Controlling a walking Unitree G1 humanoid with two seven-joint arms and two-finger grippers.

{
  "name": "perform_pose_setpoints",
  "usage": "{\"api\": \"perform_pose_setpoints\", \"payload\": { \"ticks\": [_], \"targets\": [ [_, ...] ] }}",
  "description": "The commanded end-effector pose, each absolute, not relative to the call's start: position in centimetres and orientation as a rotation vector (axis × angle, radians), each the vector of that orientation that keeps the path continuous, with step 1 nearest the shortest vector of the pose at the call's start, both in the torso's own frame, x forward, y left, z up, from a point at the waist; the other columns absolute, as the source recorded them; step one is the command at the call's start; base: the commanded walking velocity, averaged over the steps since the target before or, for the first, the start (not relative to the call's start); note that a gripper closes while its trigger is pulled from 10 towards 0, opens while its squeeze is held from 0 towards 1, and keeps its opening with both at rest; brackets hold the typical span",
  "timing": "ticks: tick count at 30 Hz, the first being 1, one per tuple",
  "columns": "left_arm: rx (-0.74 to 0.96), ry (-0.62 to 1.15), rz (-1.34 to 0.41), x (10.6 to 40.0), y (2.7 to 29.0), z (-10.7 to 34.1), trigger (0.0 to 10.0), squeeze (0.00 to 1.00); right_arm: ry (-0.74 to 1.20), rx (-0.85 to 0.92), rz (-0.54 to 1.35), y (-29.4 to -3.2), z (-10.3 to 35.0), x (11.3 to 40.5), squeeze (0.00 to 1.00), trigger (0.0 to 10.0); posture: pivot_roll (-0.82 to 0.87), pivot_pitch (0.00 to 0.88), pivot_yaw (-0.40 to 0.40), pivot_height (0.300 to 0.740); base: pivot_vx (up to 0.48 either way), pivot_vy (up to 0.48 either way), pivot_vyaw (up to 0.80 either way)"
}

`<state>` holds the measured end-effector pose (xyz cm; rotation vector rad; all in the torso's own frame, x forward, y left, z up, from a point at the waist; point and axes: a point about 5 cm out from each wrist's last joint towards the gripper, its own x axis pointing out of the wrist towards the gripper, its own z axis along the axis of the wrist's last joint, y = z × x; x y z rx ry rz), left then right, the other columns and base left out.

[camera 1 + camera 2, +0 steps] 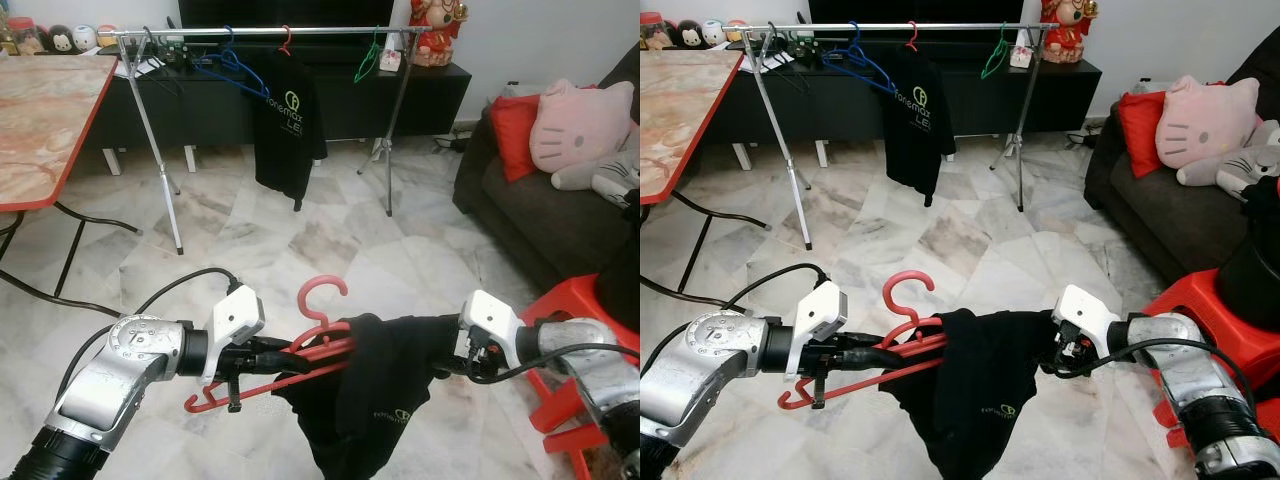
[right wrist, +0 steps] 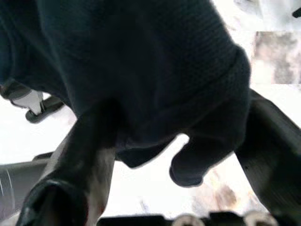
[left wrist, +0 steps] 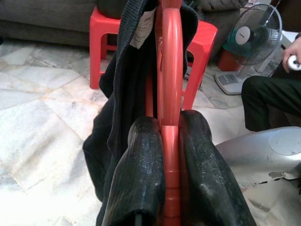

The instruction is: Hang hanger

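From the head, we hold the red hanger (image 1: 300,350) with its black shirt (image 1: 370,400) low over the marble floor (image 1: 300,240), far from the rack (image 1: 270,33). Wrist view: our left gripper (image 3: 170,141) is pinched tight on the stiff bar. Our right gripper (image 2: 178,155) sits in soft cloth; we cannot tell its grip.
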<state>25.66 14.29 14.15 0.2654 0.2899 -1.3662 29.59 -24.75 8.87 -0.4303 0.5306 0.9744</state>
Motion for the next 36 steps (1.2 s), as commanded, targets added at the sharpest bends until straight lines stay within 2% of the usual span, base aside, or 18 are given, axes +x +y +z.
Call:
{"api": "perform_pose_setpoints", "payload": {
  "ticks": [1,2,3,4,5,36],
  "targets": [
    [0.282,0.213,-1.400,25.7,13.4,15.7,0.0,0.00,0.512,-0.371,0.953,-25.1,9.1,29.8,0.00,10.0,-0.08,0.000,-0.123,0.740,0.000,0.000,0.00],
    [0.282,0.213,-1.400,25.7,13.4,15.7,0.0,0.00,0.511,-0.356,0.951,-25.1,9.0,29.8,0.00,10.0,-0.08,0.000,-0.123,0.740,0.000,0.000,0.00],
    [0.283,0.212,-1.399,25.8,13.4,15.7,0.0,0.00,0.512,-0.339,0.943,-25.2,8.8,29.8,0.00,4.2,-0.07,0.000,-0.124,0.740,0.000,0.000,0.00],
    [0.283,0.211,-1.399,25.8,13.4,15.7,0.0,0.00,0.514,-0.336,0.939,-25.2,8.8,29.8,0.00,4.2,-0.07,0.000,-0.124,0.740,0.000,0.000,0.00],
    [0.284,0.211,-1.398,25.8,13.4,15.7,0.0,0.00,0.518,-0.330,0.933,-25.2,8.7,29.8,0.00,0.0,-0.07,0.000,-0.123,0.740,0.000,0.000,0.00],
    [0.293,0.205,-1.387,26.2,13.5,15.9,0.0,0.00,0.526,-0.288,0.924,-25.5,8.0,29.7,0.00,0.0,-0.07,0.000,-0.121,0.740,0.000,0.000,0.00]
  ]
}}
